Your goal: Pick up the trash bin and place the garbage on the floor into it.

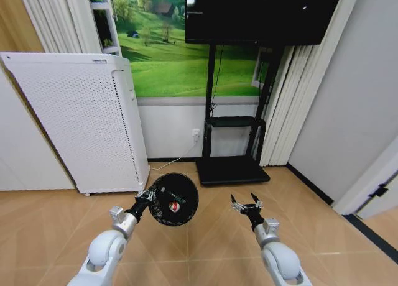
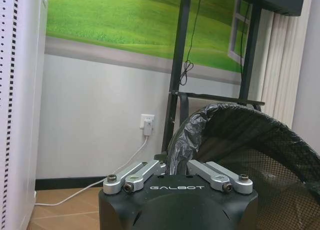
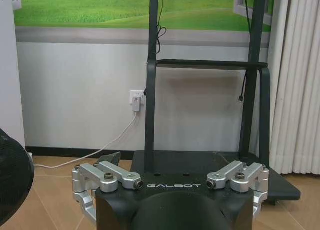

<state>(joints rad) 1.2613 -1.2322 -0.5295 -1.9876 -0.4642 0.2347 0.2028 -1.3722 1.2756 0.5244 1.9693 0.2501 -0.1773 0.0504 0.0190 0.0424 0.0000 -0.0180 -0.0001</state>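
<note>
Fingers of the left gripper [image 1: 148, 195] pinch the rim of the trash bin [image 1: 174, 199], closed on the edge nearest the arm, so the bin hangs in the air above the floor [image 1: 56, 224] with its mouth tipped up toward the head camera. The left arm reaches forward and slightly inward from the lower left of the head view. The right gripper [image 1: 247, 204] is held out level beside it, well apart from the bin, its two fingers spread wide and holding nothing.

From the head view, the inside of the bin is visible: a dark interior with a small red-and-white piece of garbage [image 1: 175, 206] lying against the wall. The left wrist view instead shows the bin [image 2: 260, 155] from the gripper's side, its black wire mesh and a crinkled dark plastic liner [image 2: 186, 135] folded over the rim right at the left gripper [image 2: 175, 171]. In the right wrist view the right gripper [image 3: 170, 182] points at a black TV stand [image 3: 210, 162] against the wall, with the mesh curve of the bin [image 3: 12, 182] just at the edge.

A tall white appliance [image 1: 74, 124] stands behind the bin.
</note>
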